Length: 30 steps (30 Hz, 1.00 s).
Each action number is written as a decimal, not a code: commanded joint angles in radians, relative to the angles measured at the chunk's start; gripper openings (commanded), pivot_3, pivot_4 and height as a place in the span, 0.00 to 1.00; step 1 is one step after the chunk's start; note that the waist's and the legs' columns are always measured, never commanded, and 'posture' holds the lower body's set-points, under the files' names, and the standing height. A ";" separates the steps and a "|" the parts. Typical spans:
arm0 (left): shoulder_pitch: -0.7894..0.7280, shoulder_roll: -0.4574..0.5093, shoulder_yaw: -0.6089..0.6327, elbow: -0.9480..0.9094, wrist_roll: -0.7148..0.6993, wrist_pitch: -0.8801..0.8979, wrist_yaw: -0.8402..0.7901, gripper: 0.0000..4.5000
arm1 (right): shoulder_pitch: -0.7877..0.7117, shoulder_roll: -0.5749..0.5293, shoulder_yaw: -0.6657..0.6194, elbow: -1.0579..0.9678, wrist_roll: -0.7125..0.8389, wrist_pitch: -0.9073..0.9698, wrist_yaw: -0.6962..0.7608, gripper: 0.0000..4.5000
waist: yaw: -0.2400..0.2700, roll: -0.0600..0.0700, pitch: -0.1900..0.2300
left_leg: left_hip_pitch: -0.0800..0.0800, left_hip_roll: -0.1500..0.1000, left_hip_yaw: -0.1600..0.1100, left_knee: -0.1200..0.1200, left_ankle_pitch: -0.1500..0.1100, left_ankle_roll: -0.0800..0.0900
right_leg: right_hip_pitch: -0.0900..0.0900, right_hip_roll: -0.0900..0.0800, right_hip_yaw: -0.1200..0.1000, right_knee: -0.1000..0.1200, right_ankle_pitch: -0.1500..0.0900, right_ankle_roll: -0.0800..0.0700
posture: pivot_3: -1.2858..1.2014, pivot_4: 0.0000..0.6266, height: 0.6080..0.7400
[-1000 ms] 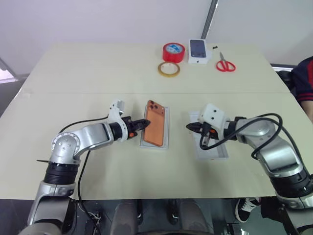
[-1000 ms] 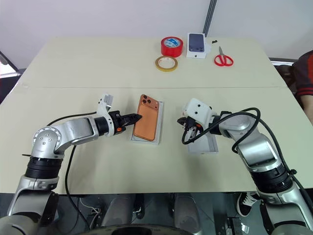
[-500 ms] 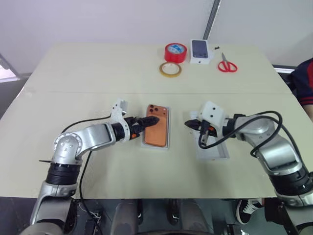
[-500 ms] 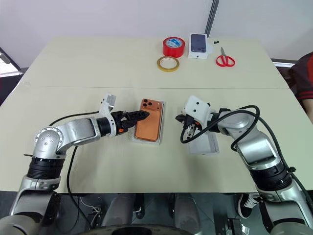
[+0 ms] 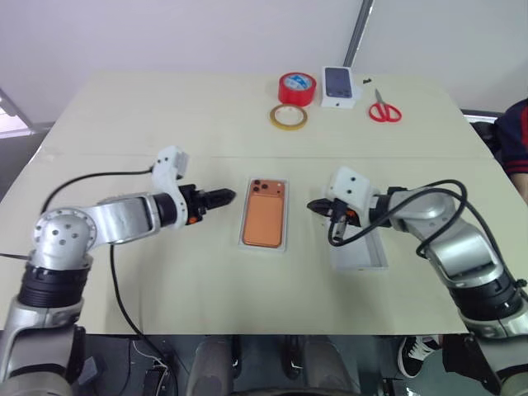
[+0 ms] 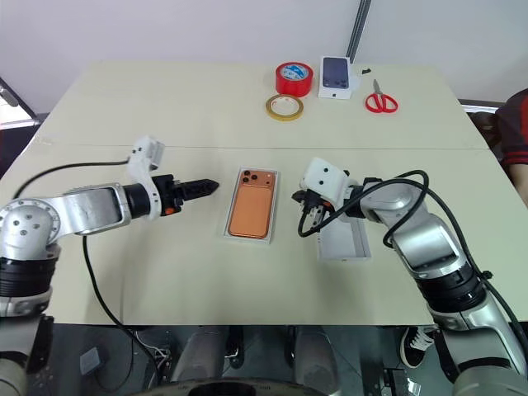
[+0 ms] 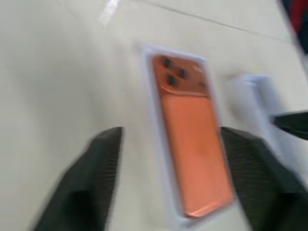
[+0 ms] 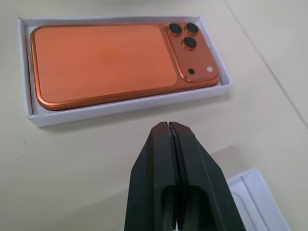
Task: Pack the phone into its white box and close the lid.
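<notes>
The phone (image 5: 266, 213) lies flat in the white box (image 5: 285, 236). The left gripper (image 5: 221, 197) is open beside it; the right gripper (image 5: 315, 206) is closed, empty.

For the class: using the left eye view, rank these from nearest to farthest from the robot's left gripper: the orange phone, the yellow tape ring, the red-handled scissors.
1. Orange-copper phone, lying in the white box beside the left gripper.
2. Yellow tape ring, toward the table's far edge.
3. Red-handled scissors, far right corner.

head stereo looks down over table (image 5: 124, 115); both wrist cams close, angled at phone (image 8: 103, 62), shared everywhere.
</notes>
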 commanded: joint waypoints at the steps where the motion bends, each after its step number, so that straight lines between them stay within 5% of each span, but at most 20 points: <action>1: -0.026 0.070 -0.084 -0.066 0.266 0.008 -0.139 0.32 | -0.078 0.031 0.076 0.056 -0.078 0.045 -0.057 0.00 | -0.001 0.000 0.000 | 0.000 0.000 0.000 0.000 0.000 0.000 | 0.000 0.000 0.000 0.000 0.000 0.000 | 0.52 0.24 1.00; 4: -0.042 0.077 -0.189 -0.074 0.463 -0.015 -0.270 0.01 | -0.115 0.056 0.134 0.094 -0.117 0.046 -0.069 0.00 | 0.003 0.000 0.000 | 0.000 0.000 0.001 0.000 -0.002 -0.003 | -0.001 -0.001 0.000 0.000 0.000 0.000 | 0.52 0.24 1.00; 11: -0.103 -0.022 -0.338 0.005 0.755 -0.037 -0.479 0.01 | -0.155 0.113 0.243 0.143 -0.212 0.008 -0.092 0.00 | 0.000 0.000 0.001 | -0.006 0.000 0.001 0.000 -0.001 0.001 | -0.004 -0.002 0.000 -0.001 0.000 0.000 | 0.52 0.24 1.00; 18: -0.140 -0.148 -0.399 0.028 0.889 -0.018 -0.637 0.01 | -0.170 0.144 0.275 0.162 -0.248 -0.013 -0.070 0.00 | 0.000 0.000 0.001 | -0.004 0.000 0.001 0.001 0.000 0.001 | -0.003 0.000 0.000 0.000 0.000 0.000 | 0.52 0.24 1.00; 30: -0.227 -0.435 -0.468 0.032 0.974 0.073 -0.774 0.01 | -0.007 -0.063 0.147 -0.085 -0.208 0.101 0.042 0.00 | 0.029 0.000 0.001 | -0.006 -0.001 0.000 0.007 -0.003 0.006 | -0.001 -0.002 -0.001 0.000 -0.001 0.002 | 0.52 0.24 1.00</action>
